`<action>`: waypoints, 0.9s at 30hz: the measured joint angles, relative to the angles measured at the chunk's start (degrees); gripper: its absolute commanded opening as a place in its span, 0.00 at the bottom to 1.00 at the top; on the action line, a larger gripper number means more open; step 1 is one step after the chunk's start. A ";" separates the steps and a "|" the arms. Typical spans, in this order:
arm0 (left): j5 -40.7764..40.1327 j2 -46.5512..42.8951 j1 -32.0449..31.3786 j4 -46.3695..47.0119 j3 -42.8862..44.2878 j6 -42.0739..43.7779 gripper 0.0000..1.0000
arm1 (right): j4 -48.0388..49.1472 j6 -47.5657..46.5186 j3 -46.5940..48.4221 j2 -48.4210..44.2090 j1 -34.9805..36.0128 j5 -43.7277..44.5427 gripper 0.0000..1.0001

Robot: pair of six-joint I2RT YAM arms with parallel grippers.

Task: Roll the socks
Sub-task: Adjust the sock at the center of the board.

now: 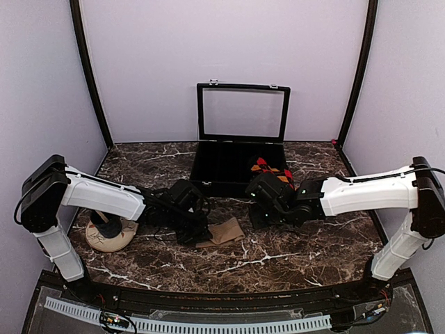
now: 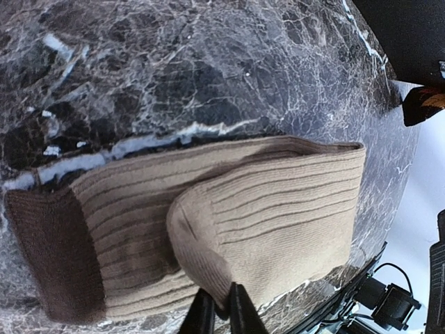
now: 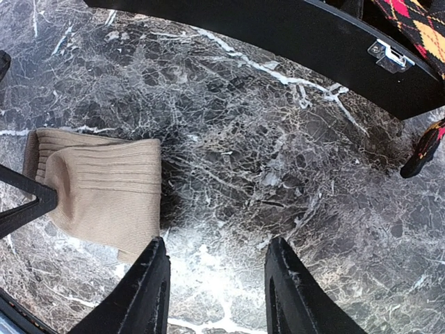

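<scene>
On the marble table (image 1: 313, 243), in front of the open black case (image 1: 215, 170), the tan sock (image 1: 224, 231) lies between the two arms, folded over on itself. The argyle sock (image 1: 270, 167) is well apart from it, draped at the case's right side. In the left wrist view the tan sock's long axis runs across the frame, with the darker cuff at the left and the fold at the right.

The left gripper (image 2: 221, 314) is the nearer one, sitting at the sock's long edge. Its fingers (image 2: 203, 316) are drawn almost together and appear to nip the rim of the folded-over layer. Any roll would likely run along that long axis from this pinch.

The right gripper (image 3: 219, 292) hangs over bare marble just beside the sock's folded end. Its jaws are spread and hold nothing.
</scene>
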 measured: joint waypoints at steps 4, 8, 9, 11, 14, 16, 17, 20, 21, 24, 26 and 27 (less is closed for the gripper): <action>0.02 0.00 0.15 0.33 -0.31 -0.09 0.02 | 0.13 0.00 0.00 0.00 -0.02 -0.22 0.43; -0.11 -0.02 0.26 0.50 -0.35 0.20 0.00 | 0.13 -0.04 0.00 0.02 -0.02 -0.28 0.43; -0.26 -0.02 0.28 0.48 -0.35 0.39 0.00 | 0.13 -0.07 0.00 0.02 -0.02 -0.31 0.43; -0.70 -0.15 0.37 0.39 -0.35 0.90 0.00 | 0.15 -0.20 0.02 0.07 -0.07 -0.33 0.43; -1.66 -1.14 0.52 -0.61 -0.33 2.05 0.00 | 0.17 -0.33 0.02 0.09 -0.13 -0.46 0.43; -2.51 -2.21 0.61 -1.25 -0.28 2.73 0.00 | 0.17 -0.44 0.17 0.35 -0.26 -0.52 0.43; -2.91 -2.86 0.70 -1.57 -0.28 3.13 0.00 | 0.20 -0.52 0.46 0.72 -0.33 -0.52 0.43; -4.02 -5.03 0.90 -2.12 -0.28 3.93 0.00 | 0.50 -0.74 0.96 2.16 -0.37 -0.72 0.43; -4.44 -5.90 0.92 -2.12 -0.28 4.15 0.00 | 0.48 -0.83 1.09 2.60 -0.37 -0.81 0.43; -5.42 -8.20 1.25 -2.12 -0.28 5.14 0.00 | 0.46 -1.03 1.57 3.48 -0.37 -1.03 0.44; -5.70 -9.18 1.38 -2.14 -0.28 5.66 0.00 | 0.59 -1.09 2.08 4.04 -0.37 -1.22 0.44; -5.86 -9.42 1.51 -2.19 -0.28 5.88 0.00 | 0.66 -1.14 2.40 4.37 -0.37 -1.40 0.44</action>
